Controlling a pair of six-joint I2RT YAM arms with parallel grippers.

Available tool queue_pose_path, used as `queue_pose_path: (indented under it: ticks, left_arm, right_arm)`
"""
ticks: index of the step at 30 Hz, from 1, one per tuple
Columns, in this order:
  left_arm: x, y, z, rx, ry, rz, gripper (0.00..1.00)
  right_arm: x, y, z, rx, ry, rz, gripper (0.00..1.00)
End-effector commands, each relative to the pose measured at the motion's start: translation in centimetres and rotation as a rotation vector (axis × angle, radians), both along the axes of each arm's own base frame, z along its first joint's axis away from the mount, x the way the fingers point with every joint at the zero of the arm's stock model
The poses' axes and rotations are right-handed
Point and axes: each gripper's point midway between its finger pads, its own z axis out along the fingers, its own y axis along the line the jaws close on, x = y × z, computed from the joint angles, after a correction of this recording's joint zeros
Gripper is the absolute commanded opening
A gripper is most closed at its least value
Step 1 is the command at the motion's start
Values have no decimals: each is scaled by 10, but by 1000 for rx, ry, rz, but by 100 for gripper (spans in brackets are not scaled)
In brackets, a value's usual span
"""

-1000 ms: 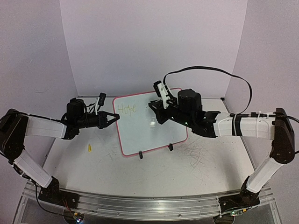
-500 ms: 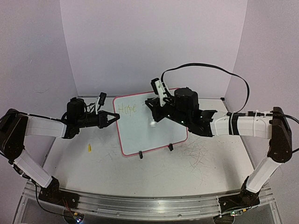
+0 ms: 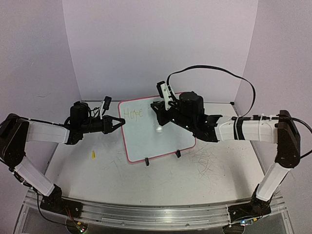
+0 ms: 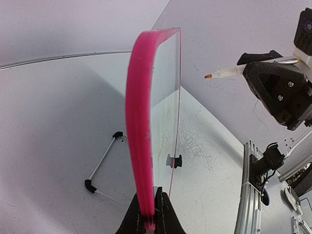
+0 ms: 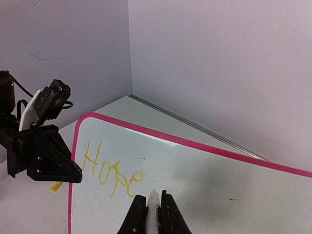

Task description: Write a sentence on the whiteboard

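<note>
The whiteboard stands tilted on the table, pink-framed, on black clip feet. The sentence reads only "Hope" in yellow, at the board's upper left; it is clear in the right wrist view. My left gripper is shut on the board's left edge, seen edge-on in the left wrist view. My right gripper is shut on a white marker just right of "Hope". The marker's yellow tip is a little off the board's face.
A small yellow marker cap lies on the table left of the board. Grey scratch marks cover the table at the right. The board's wire stand rests behind it. Walls close in at the back and sides.
My right gripper has moved left with the marker, toward the end of "Hope". The left gripper and the board have not moved.
</note>
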Motion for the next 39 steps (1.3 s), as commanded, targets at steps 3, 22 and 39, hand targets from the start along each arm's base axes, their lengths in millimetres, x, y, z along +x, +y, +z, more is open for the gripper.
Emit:
queue_pose_path:
  ticks: [3,22,39]
  left_arm:
    - [23,10,16,59,-118,113,0]
    - [22,9,13,78,-127,110,0]
    - [21,8,14,81,-131,103,0]
  right_arm:
    - [15,2,17,94,15,7,0]
    - [24,11,12,97,8,16,0]
    - [31,10,8,93,10,-18,0]
